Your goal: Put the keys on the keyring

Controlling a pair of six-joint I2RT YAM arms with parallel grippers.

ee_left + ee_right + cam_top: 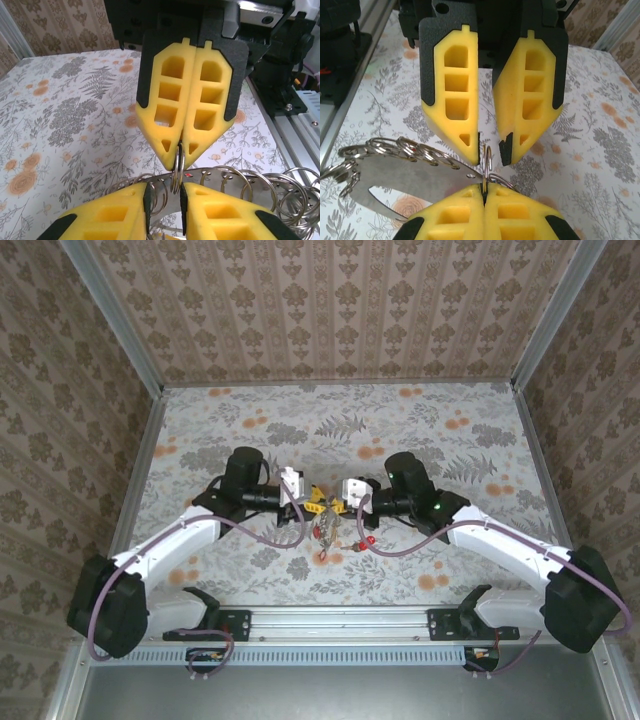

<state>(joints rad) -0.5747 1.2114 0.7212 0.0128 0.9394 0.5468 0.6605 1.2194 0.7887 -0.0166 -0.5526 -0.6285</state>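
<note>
Right wrist view, principal figure. The right gripper (484, 192) has its fingers pressed together on a small split ring (488, 162), pinched edge-on at the tips. The left gripper (490, 150) faces it tip to tip, its fingers narrowly parted, with that ring standing in the gap. No contact between them and the ring can be made out. The keyring (420, 172), a flat grey curved band carrying a row of further wire rings, hangs clear of the table between the two grippers. From above, the keys (325, 532) cluster just below the meeting fingertips. A red-headed key (368, 542) sits slightly to the right; whether it hangs or lies on the table cannot be told.

Step in hand, as judged: re-gripping the ring so that a key can be threaded. To do it well, the left fingers should close squarely on the ring's flat faces before the right ones let go. A skewed pinch would let the thin wire twist or slip. Movements should be small, since the tips nearly touch.

Surface and room: the table (450, 450) bears a print of grey ferns and orange blossoms. Wallpapered panels (330, 310) enclose three sides, and an aluminium rail (340, 620) carries the arm bases at the near edge.
</note>
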